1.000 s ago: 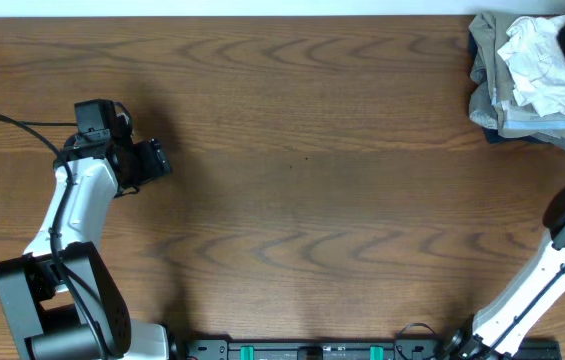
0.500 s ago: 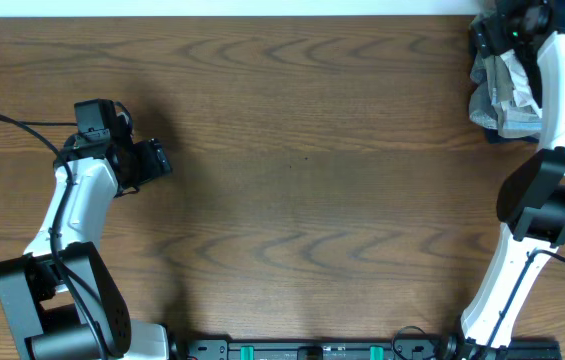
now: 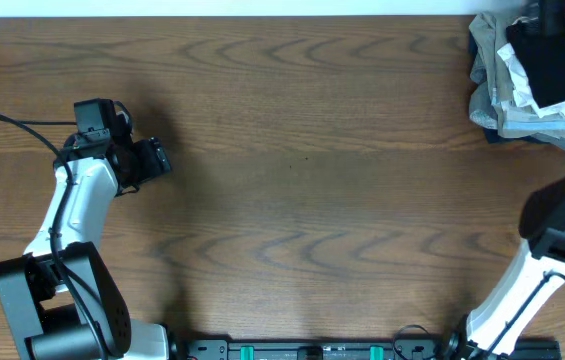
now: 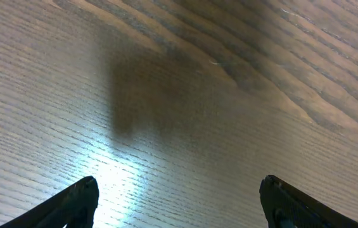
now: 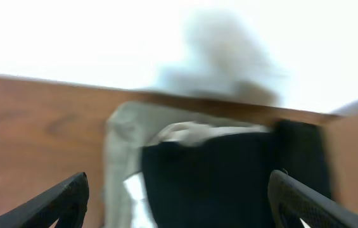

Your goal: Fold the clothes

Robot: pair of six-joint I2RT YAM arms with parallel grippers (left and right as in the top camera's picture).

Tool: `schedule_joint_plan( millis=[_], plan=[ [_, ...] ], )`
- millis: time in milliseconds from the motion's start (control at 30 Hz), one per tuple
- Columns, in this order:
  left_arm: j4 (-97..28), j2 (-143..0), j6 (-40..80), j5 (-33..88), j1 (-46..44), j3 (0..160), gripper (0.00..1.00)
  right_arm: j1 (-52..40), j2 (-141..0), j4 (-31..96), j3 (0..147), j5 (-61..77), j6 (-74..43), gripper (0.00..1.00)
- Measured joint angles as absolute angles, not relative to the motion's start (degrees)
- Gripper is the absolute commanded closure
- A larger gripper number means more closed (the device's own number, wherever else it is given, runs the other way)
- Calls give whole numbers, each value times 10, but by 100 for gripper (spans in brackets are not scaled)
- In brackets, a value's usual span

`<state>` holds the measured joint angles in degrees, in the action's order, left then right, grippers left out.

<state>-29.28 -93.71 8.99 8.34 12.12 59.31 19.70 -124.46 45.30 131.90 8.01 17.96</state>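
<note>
Clothes pile (image 3: pixel 502 100) heaped at far right corner of tabletop (image 3: pixel 302 200); grey, white, black garments jumbled. Right pincer (image 5: pixel 179 202) over pile, fingers spread wide, nothing gripped. Left pincer (image 4: pixel 179 206) near left edge, wide open, empty.

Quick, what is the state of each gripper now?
Left gripper: open, holding nothing.
Right gripper: open above the clothes pile, gripping nothing yet.
</note>
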Motion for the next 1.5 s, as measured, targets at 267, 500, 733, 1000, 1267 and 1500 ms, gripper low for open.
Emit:
schedule_joint_plan(
  millis=[267,500,733,1000,1267,1500],
  plan=[
    [-281,-937,90,83,121,593,10,292,-1251,442,1319,96,102,8],
    [-280,-937,91,83,121,593,2,300,-1255,498,1319,188,131,1],
    [-280,-937,92,83,121,593,2,199,-1254,573,1318,268,211,1],
    [-280,-937,92,83,121,593,2,18,-1241,561,1318,291,107,1],
    [-280,-937,92,83,121,593,2,-102,-1237,564,1318,263,-32,7],
    [-280,-937,92,83,121,593,2,-180,-1237,594,1318,141,-68,1]
  ],
)
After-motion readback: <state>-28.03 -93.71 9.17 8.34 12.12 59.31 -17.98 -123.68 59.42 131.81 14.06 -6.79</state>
